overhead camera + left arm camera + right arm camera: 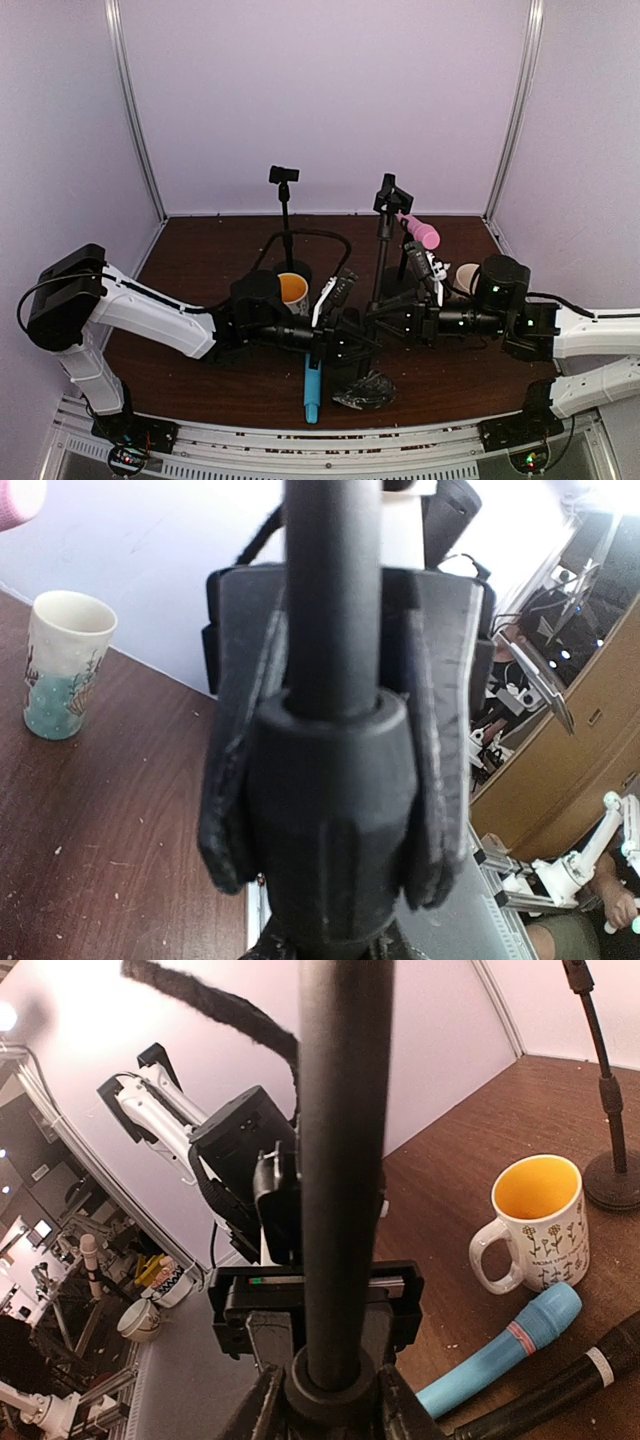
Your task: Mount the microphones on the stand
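Blue microphone point(312, 388) lay flat, near-left of the stand pole point(380, 262), long axis running near-to-far; left gripper point(335, 740) was clamped on that pole; right gripper point(330, 1400) sat narrow around it, grip unclear; left arm closer to the microphone.

The top view looks down from above and behind the arm bases, across the tabletop point(200, 260) toward the back wall. Both wrist cameras sit very close to the black stand pole point(332, 590), facing it from opposite sides. The right wrist view shares the yellow-lined mug point(535, 1215) with the top view.
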### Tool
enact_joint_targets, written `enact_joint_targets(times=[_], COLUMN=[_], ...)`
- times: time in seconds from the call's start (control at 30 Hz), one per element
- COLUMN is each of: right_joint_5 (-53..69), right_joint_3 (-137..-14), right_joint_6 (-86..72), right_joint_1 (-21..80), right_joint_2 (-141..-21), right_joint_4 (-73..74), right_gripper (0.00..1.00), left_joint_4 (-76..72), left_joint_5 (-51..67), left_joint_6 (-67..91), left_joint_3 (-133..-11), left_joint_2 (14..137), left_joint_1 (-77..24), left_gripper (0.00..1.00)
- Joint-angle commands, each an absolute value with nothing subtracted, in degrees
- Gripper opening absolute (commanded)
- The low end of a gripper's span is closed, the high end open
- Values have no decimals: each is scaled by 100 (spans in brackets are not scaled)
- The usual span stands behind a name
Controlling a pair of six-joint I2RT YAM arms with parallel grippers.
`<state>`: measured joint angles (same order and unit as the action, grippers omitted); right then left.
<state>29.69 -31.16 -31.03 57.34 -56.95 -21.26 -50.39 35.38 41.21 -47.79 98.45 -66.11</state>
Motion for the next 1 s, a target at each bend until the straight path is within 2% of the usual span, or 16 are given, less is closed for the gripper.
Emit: enact_joint_targets(times=[0.0, 0.1, 0.13, 0.2, 0.27, 0.37, 0.4, 0.5, 0.6, 0.67, 0.77, 0.97], right_joint_5=[3105, 2358, 1811, 241, -1599, -2478, -2484, -1990, -1201, -717, 269, 1808], right_joint_3=[-3112, -3197, -3284, -3529, -3948, -4483, -4586, -4562, -4325, -4047, -3437, -2918], right_joint_6=[-3163, -3203, -3202, -3303, -4046, -4860, -4894, -4475, -3765, -3338, -2636, -1882], right_joint_1=[5709, 5779, 5889, 6278, 6722, 6995, 7059, 7077, 6917, 6751, 6423, 6059], right_joint_2=[-5672, -5599, -5566, -5506, -5596, -6033, -6149, -6148, -5624, -5133, -4341, -3806], right_joint_4=[-2596, -2054, -1714, -853, 377, 1383, 1476, 932, 443, 218, -383, -770], right_gripper=[17, 2, 0, 0, 0, 0, 2, 26, 51, 61, 67, 62], left_joint_4=[-5604, -5010, -4551, -2997, -1962, -1705, -1697, -1810, -2086, -2340, -2924, -4038], left_joint_5=[3598, 3103, 2694, 1338, 164, -549, -629, -525, 1, 524, 1432, 3068], left_joint_6=[4128, 3866, 3694, 3071, 2648, 2679, 2684, 2657, 2539, 2438, 2387, 2573], left_joint_3=[-5010, -5050, -5102, -5489, -5825, -5936, -5943, -5892, -5715, -5547, -5240, -4999], left_joint_2=[9794, 9671, 9593, 9401, 9370, 9365, 9361, 9284, 9138, 9001, 8882, 8958], left_joint_1=[-6634, -6636, -6650, -6775, -6920, -6950, -6950, -6943, -6943, -6937, -6911, -6908], left_gripper=[0, 0, 0, 0, 0, 0, 0, 0, 0, 0, 0, 0])
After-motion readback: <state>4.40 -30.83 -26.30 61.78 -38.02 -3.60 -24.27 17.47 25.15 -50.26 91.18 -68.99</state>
